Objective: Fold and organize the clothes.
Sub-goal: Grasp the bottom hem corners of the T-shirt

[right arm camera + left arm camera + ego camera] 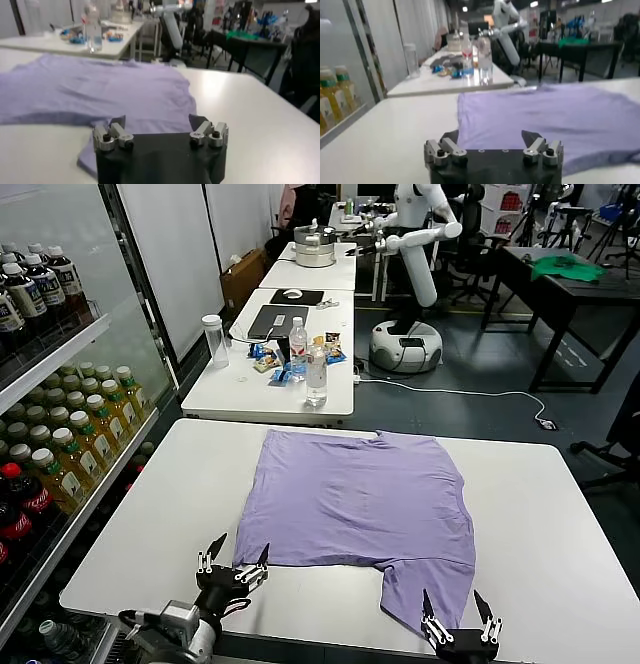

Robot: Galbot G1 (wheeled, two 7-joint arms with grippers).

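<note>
Nearest you, the left gripper (pixel 233 558) hovers at the T-shirt's (pixel 365 499) near left corner, fingers spread and pinching nothing; the right gripper (pixel 459 612) sits at the near edge of the shirt's right sleeve, jaws likewise wide and empty. The shirt lies flat across the middle of the white table (pixel 560 524), plain side up (no print shows), one sleeve sticking out toward you. Expect it to handle as thin, light cotton: limp, quick to wrinkle, likely to drag and bunch if you slide it. I would pinch the hem at the left corner and the sleeve edge on the right, catching both layers; lift low and together so the fold lands straight. Bottles (pixel 316 374) stand on the table beyond the shirt.
</note>
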